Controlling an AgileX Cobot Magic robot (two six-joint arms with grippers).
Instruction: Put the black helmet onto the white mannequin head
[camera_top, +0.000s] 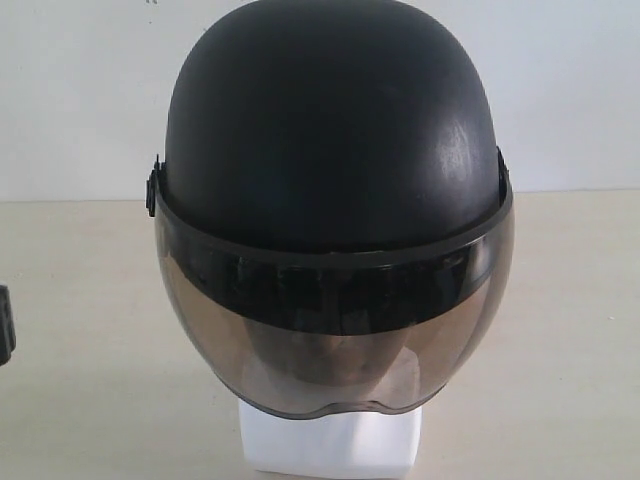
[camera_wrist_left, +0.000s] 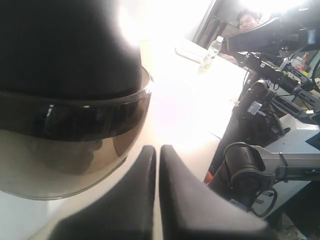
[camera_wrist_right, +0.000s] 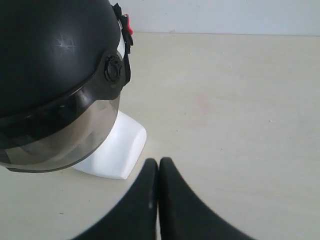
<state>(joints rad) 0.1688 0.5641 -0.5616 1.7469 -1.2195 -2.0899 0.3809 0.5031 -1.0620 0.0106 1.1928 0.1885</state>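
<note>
The black helmet sits on the white mannequin head, filling the middle of the exterior view, its smoke visor down over the face. Of the white mannequin head only the blocky base shows clearly, with a dim face behind the visor. In the left wrist view the helmet is close, and my left gripper is shut and empty beside it. The right wrist view shows the helmet on the white base; my right gripper is shut, empty, a little off the base.
A pale table spreads around the head, with a white wall behind. A dark arm part shows at the exterior view's left edge. Past the table's far side are robot frames, a bottle and a person.
</note>
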